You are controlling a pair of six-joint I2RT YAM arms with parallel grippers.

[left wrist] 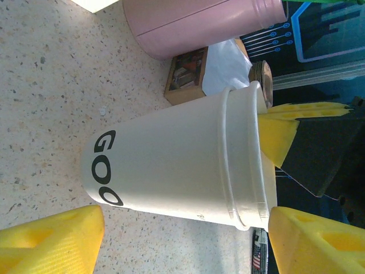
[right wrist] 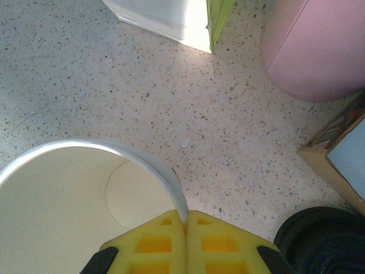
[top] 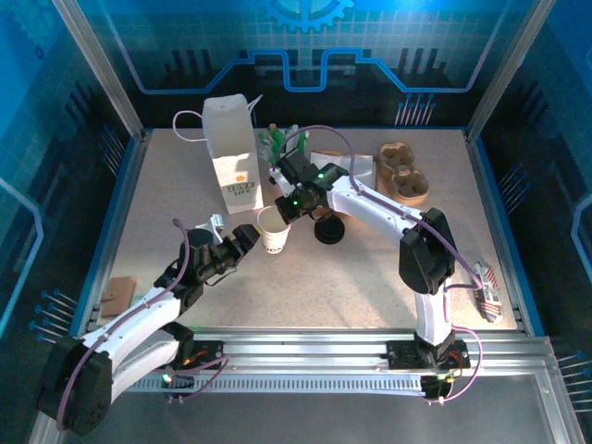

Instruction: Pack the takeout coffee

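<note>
The white paper coffee cup (top: pixel 274 232) stands upright and lidless at the table's middle, printed "GOO" on its side (left wrist: pixel 171 171). My right gripper (top: pixel 289 209) is shut on the cup's rim (right wrist: pixel 171 185), one yellow pad inside and one outside. The black lid (top: pixel 329 230) lies flat just right of the cup. My left gripper (top: pixel 248 239) sits close to the cup's left side, open, its yellow fingers (left wrist: pixel 51 240) spread narrower than the cup and apart from it. The tall white paper bag (top: pixel 231 157) stands behind the cup.
A pink cup (left wrist: pixel 199 23) of green-and-white sticks (top: pixel 274 141) stands behind the right gripper. A brown cardboard cup carrier (top: pixel 403 173) lies at the back right. A small packet (top: pixel 487 281) rests near the right edge, a brown card (top: pixel 117 294) near the left edge.
</note>
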